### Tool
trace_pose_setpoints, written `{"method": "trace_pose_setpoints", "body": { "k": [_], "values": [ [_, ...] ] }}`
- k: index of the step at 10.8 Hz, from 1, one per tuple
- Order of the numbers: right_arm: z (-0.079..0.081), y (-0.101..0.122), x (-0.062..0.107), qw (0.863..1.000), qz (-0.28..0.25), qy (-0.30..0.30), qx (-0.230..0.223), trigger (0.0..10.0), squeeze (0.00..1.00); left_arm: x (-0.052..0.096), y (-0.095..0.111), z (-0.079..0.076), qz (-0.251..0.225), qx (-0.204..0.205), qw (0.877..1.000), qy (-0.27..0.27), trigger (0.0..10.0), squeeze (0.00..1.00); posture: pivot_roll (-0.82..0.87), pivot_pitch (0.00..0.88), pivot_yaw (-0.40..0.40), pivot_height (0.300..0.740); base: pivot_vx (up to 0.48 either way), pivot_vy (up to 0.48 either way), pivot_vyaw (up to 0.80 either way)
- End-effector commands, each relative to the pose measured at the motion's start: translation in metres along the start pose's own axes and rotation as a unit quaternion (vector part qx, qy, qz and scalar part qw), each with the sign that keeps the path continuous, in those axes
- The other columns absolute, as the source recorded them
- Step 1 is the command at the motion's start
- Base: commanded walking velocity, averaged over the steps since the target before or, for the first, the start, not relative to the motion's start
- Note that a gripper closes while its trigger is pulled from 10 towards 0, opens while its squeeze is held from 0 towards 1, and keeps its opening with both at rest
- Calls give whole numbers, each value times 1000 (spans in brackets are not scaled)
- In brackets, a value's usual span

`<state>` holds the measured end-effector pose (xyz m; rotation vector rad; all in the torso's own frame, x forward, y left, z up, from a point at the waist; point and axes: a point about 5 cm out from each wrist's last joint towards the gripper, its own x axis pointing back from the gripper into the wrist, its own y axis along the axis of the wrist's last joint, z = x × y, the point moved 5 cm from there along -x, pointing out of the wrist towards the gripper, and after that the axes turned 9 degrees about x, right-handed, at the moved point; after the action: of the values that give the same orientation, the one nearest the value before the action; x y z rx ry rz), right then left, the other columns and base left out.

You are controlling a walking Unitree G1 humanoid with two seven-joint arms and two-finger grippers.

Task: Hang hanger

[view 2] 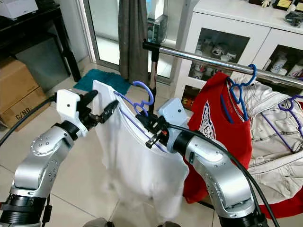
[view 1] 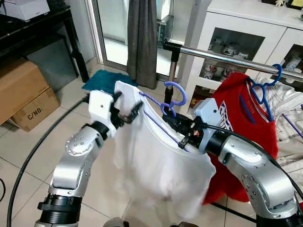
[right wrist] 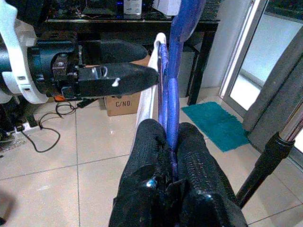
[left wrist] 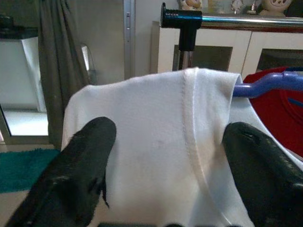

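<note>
Soft, even daylight fills the room, brightest at the glass door behind the curtain, where the panes wash out to white. Beside the door, glare streaks the metal rail, and the tiles below it carry pale reflections. In the wrist views the near black fingers blur, and the dark desk close to the door sits in shadow.

Three blue hangers, three garments, two cardboard boxes.
</note>
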<state>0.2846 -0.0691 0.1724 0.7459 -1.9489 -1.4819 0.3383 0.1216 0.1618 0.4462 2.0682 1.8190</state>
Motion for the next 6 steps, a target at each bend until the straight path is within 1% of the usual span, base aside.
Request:
{"method": "trace_pose_setpoints", "body": {
  "k": [1,2,4,6],
  "values": [
    [-7,7,-1,1000,-8,-11,4,0,0,-1,1,-1,-3,-6,1000,2,0,0,-41,0,-22,740,0,0,0],
    [-10,7,-2,1000,-7,-16,3,0,0,-1,-2,-2,-1,-10,1000,1,0,0,-42,0,-21,740,0,0,0],
    [-9,14,-5,1000,-23,-12,-6,0,0,-5,-4,-2,3,-8,1000,-1,0,0,-44,0,-17,740,0,0,0],
    [-8,19,-5,999,-34,-6,-13,0,0,-9,-6,-4,10,-5,1000,-19,0,0,-46,0,-12,740,0,0,0]
  ]
}}
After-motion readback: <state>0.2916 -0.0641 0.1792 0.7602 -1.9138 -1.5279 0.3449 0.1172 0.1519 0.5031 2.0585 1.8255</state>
